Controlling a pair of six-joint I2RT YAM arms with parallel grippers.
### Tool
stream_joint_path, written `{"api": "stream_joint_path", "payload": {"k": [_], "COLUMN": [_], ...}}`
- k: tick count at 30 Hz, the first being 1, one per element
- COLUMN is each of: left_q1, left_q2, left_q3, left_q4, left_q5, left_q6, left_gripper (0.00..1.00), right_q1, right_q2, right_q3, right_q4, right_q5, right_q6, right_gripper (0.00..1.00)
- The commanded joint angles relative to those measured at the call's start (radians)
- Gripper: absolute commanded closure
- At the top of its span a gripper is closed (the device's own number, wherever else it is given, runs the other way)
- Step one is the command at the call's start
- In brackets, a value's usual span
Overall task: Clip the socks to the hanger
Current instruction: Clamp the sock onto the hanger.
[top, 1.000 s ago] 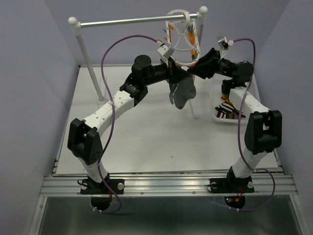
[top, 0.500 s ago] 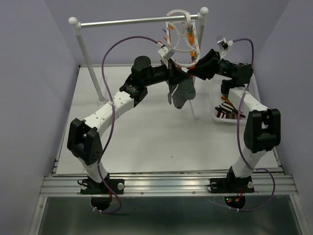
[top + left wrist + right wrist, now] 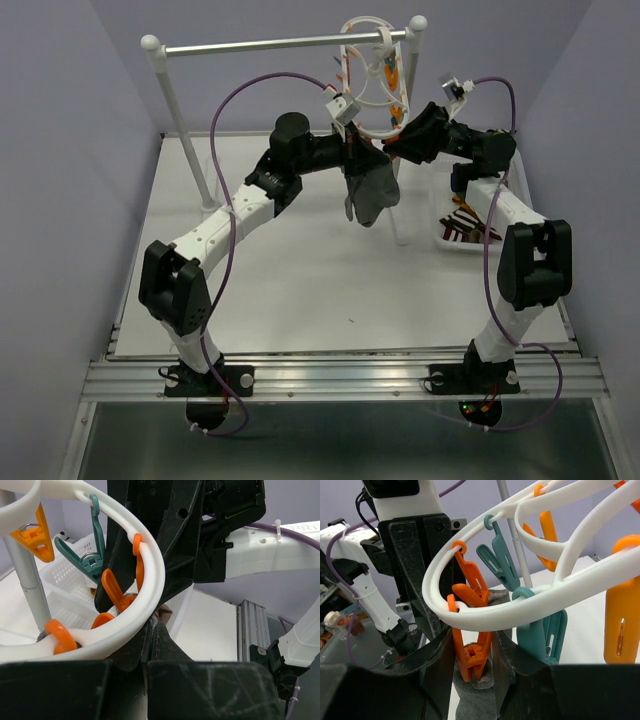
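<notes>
Left claw (image 3: pixel 352 150) is clamped fully shut on the top edge of a grey sock (image 3: pixel 370 195), holding it at the lower rim of the hanger (image 3: pixel 530 607) so a clip can take it. The sock hangs mid-scene, clear of the desk (image 3: pixel 300 280), long axis vertical, free end pointing down. Right of it, the right claw (image 3: pixel 393 148) is part-closed around an orange clip (image 3: pixel 469 652), apparently squeezing it open for the fabric.

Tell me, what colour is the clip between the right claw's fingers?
Orange. The clip shows best in the right wrist view, against the grey sock.
</notes>
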Motion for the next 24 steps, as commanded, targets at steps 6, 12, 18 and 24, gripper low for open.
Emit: {"api": "stream_joint_path", "payload": {"k": [6,12,18,24], "left_q1": [-0.008,-0.003,0.0,0.003], "left_q2": [-0.018,-0.038,-0.035,-0.035], "left_q3": [0.049,0.026,0.026,0.039], "left_q4": [0.038,0.036,0.036,-0.022], "left_q5": [-0.017,-0.061,-0.066,-0.08], "left_q6": [0.014,0.009,0.0,0.018], "left_gripper": [1.0,1.0,1.0,0.67], "right_q1": [0.01,0.01,0.01,0.01], "right_q2": [-0.008,-0.008,-0.01,-0.021], "right_q3": [0.002,-0.001,-0.001,-0.022], "right_q4": [0.363,0.372,0.375,0.354], "right_q5": [-0.06,-0.066,-0.058,-0.041], "right_q6": [0.068,0.072,0.082,0.051], "right_gripper": [0.38,0.0,0.0,0.0]}}
